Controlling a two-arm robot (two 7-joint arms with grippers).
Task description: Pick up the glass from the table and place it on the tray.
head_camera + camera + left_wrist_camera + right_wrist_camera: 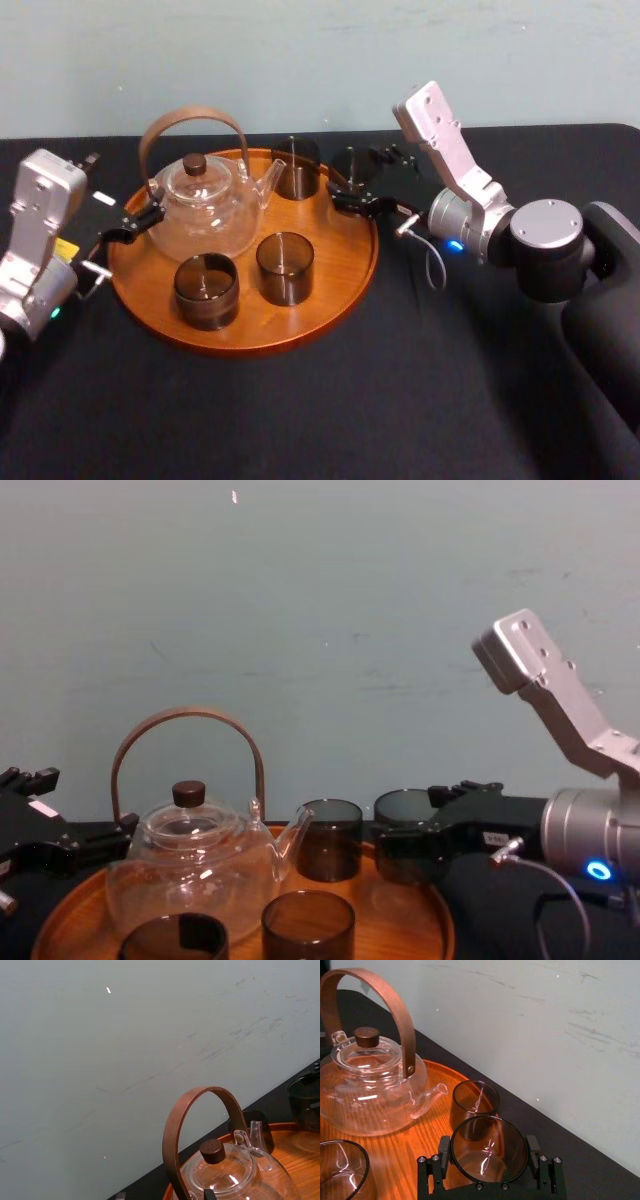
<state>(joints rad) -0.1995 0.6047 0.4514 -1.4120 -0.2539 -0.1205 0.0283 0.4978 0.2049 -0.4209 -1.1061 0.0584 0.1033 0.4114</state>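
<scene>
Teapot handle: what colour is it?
Brown, like wood; the teapot handle shows best in the right wrist view.

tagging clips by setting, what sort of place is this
Probably a robotics lab bench, not a home: a black table against a plain scuffed wall, with a glass teapot on a wooden tray and the right claw holding a glass.

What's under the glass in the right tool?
Wood of the tray, near its right rim, seen through the glass in the right tool. It is hard to see whether the base touches.
</scene>
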